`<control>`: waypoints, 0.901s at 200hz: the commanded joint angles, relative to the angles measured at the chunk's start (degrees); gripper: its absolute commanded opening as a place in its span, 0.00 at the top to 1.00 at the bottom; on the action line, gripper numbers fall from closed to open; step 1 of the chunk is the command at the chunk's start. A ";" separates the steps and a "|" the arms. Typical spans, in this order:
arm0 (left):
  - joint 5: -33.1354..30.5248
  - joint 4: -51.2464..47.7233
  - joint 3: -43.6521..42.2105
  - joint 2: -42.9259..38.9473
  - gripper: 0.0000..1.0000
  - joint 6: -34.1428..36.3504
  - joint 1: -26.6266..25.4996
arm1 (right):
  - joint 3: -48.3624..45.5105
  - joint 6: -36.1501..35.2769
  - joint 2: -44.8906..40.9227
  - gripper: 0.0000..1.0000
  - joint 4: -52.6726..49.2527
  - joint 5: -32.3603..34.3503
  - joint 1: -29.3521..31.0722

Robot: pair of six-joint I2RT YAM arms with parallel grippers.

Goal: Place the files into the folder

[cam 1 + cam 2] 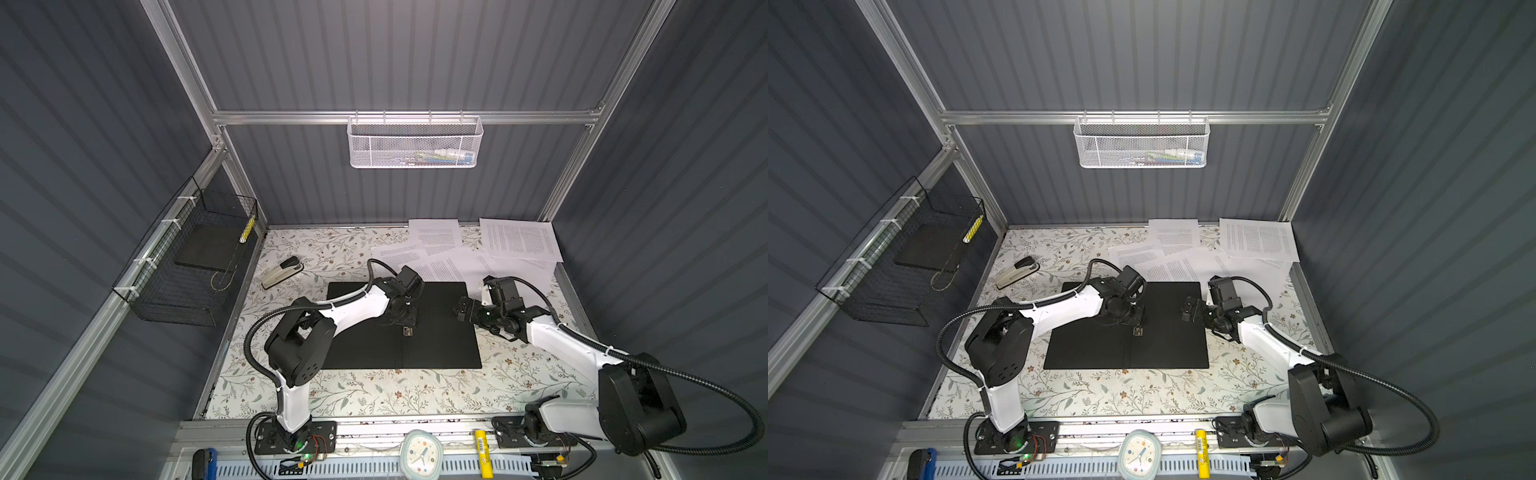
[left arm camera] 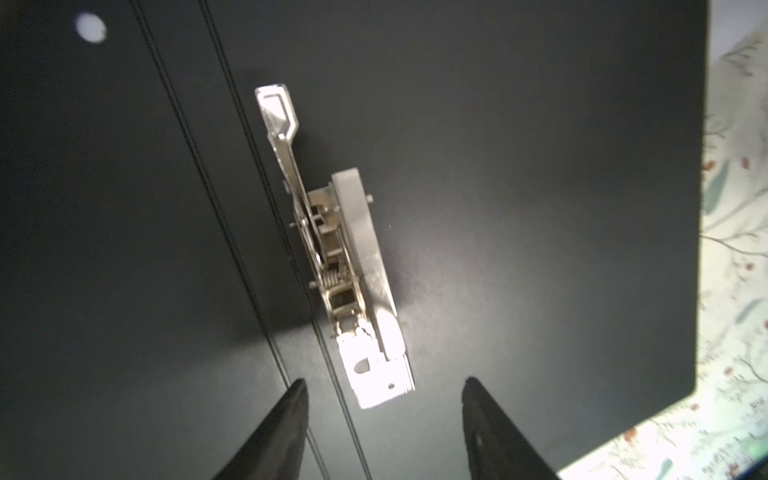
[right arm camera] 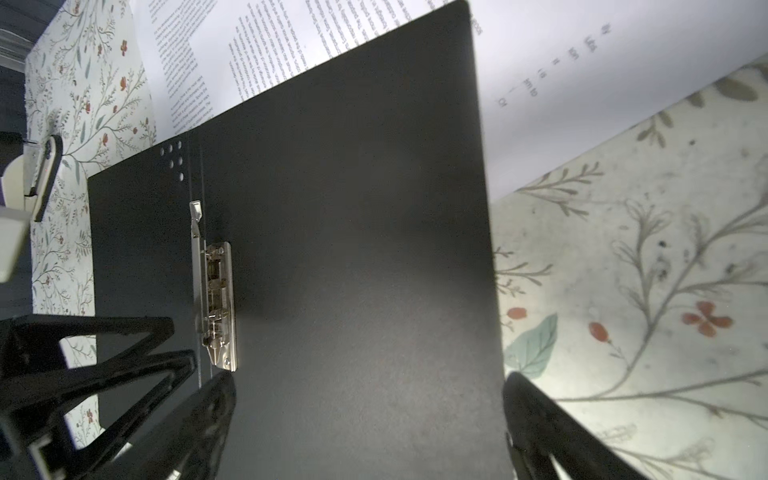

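The folder (image 1: 440,345) lay open on the desk (image 1: 374,395), black inside up, with no sheet in it. Its metal clip (image 2: 345,266) sat beside the spine, long axis running 12 to 6 o'clock in both top views. The left jaws hung right over that clip, part-way apart and gripping nothing; in the left wrist view its base end lay just ahead of them, roughly midway between them. The right jaws stood wide apart and empty at the clip's 3 o'clock, near the folder's right edge. The files (image 1: 519,241) lay spread at 12 to 2 o'clock of the folder, nearer the right arm (image 1: 552,336), some tucked under its far edge. Working the clip likely fell to the left jaws. The white mesh basket (image 1: 374,149) held small items too blurred to name. The black wire basket (image 1: 174,299) held a dark flat pad (image 1: 208,249).
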 commanded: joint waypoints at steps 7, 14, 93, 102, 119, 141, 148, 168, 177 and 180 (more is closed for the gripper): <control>-1.54 -2.20 4.42 1.81 0.43 -0.28 -0.56 | -1.62 -0.87 -0.61 0.01 -0.28 -2.28 -0.36; -1.75 -2.30 5.86 2.00 0.43 -0.34 -0.74 | -1.74 -0.82 -0.47 0.01 -0.21 -2.45 -0.40; -2.02 -3.55 8.43 4.98 0.54 -1.11 -1.10 | -2.26 -1.03 -0.43 0.01 0.27 -3.31 -1.15; -2.18 -3.85 8.70 5.34 0.54 -1.06 -1.17 | -2.34 -0.99 -0.43 0.01 0.43 -3.45 -1.23; -2.00 -3.78 8.70 5.97 0.54 -1.24 -1.28 | -2.48 -0.96 -0.25 0.01 0.67 -4.00 -1.32; -1.92 -3.57 8.96 6.24 0.55 -1.24 -1.26 | -2.69 -0.72 -0.30 0.01 0.85 -4.23 -1.45; -1.93 -3.53 8.97 6.35 0.57 -1.24 -1.27 | -2.76 -0.76 -0.38 0.01 0.85 -4.37 -1.41; -2.19 -3.94 9.49 6.97 0.60 -1.35 -1.26 | -3.12 -0.63 -0.70 0.01 1.03 -4.47 -1.50; -2.20 -3.97 9.54 7.26 0.62 -1.41 -1.27 | -3.20 -0.61 -0.74 0.01 1.09 -4.63 -1.50; -2.20 -3.97 9.50 7.29 0.62 -1.41 -1.24 | -3.19 -0.61 -0.75 0.01 1.15 -4.64 -1.50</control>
